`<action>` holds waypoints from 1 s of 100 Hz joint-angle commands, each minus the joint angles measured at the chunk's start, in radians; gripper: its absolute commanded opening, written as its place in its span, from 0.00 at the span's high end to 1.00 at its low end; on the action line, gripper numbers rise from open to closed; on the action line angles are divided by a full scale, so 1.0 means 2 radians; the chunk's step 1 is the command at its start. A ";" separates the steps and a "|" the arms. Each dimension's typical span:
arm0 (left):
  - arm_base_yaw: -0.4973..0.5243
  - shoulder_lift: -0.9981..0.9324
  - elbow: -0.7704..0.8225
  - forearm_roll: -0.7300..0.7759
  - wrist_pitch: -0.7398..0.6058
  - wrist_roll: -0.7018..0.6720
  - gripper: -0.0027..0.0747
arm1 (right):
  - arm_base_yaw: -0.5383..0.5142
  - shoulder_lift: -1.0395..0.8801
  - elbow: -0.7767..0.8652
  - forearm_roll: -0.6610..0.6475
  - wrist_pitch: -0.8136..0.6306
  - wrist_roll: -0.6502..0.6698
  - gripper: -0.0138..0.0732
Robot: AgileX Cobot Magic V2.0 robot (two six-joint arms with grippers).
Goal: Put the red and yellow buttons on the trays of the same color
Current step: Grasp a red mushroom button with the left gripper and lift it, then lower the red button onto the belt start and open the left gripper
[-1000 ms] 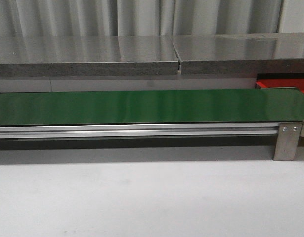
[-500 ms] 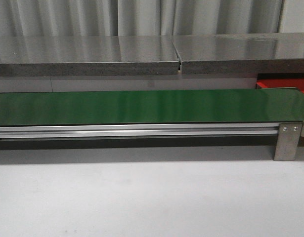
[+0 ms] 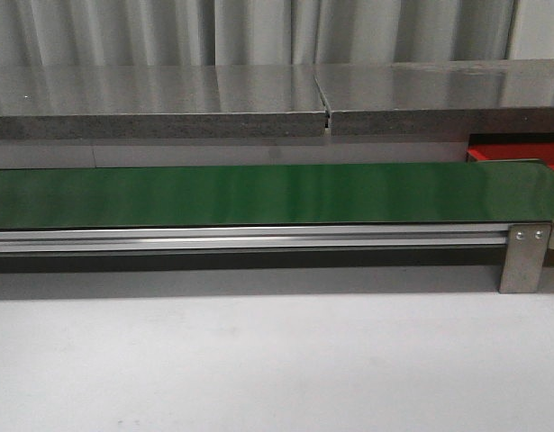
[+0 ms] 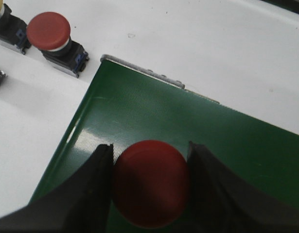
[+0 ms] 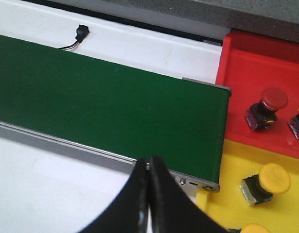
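Our left claw (image 4: 150, 187) is pinching a red button (image 4: 151, 182) by its domed cap, one finger on each side, right over one end of the green belt (image 4: 198, 141); whether the button sits on the belt or hangs just above it we cannot tell. Our right claw (image 5: 148, 194) is pressed together with nothing in it, near the other end of the belt, where the trays lie side by side. As we judge it, part of the sorting is done: a red-capped button (image 5: 266, 109) stands on the red tray (image 5: 251, 58), and a yellow-capped button (image 5: 267, 183) stands on the yellow tray (image 5: 222, 213), with others cut off at the edges. Work is left: beside the left end another red button (image 4: 54, 41) waits on the white tabletop (image 4: 222, 48), with more at the edge of view.
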 commanded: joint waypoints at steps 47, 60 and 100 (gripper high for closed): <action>-0.004 -0.026 0.003 0.001 -0.063 0.013 0.37 | 0.001 -0.006 -0.013 0.002 -0.031 -0.005 0.92; -0.004 -0.026 0.000 -0.003 -0.062 0.013 0.09 | 0.001 -0.006 -0.013 0.002 -0.031 -0.005 0.92; 0.002 -0.027 -0.068 0.003 -0.038 0.013 0.13 | 0.001 -0.006 -0.013 0.002 -0.031 -0.005 0.92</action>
